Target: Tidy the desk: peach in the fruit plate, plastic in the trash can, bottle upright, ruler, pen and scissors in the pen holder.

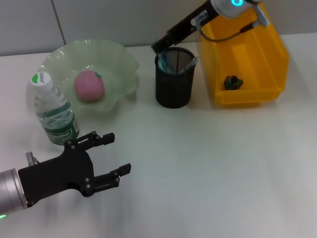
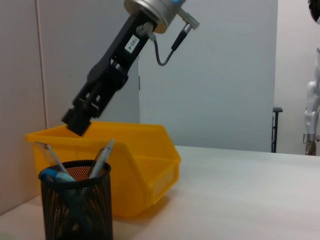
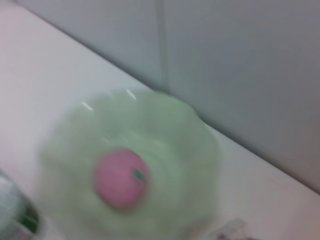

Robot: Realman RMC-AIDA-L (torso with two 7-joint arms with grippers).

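Right gripper (image 1: 159,48) is hanging just above the rim of the black mesh cylindrical pen holder (image 1: 174,84); can't tell how far its fingers are parted, nothing visibly held. Directly under its tip, the holder is carrying a pen (image 1: 190,63) leaning toward the far-from-gripper side, a blue-handled item (image 1: 165,63) that reads as scissors, and one more thin stick, identity unclear. Behind the arm, the yellow plastic open-front bin (image 1: 267,54) is holding one small dark crumpled scrap (image 1: 232,82).

Left gripper (image 1: 115,154) is sitting low over the white table (image 1: 223,168), fingers spread wide, gripping nothing. Just beyond it, the clear plastic water bottle with white cap and green label (image 1: 53,111) is standing upright. Past the bottle, the pale green wavy-edged glass fruit plate (image 1: 119,59) is holding the pink round peach (image 1: 89,85) with a small green stem mark, near its centre.
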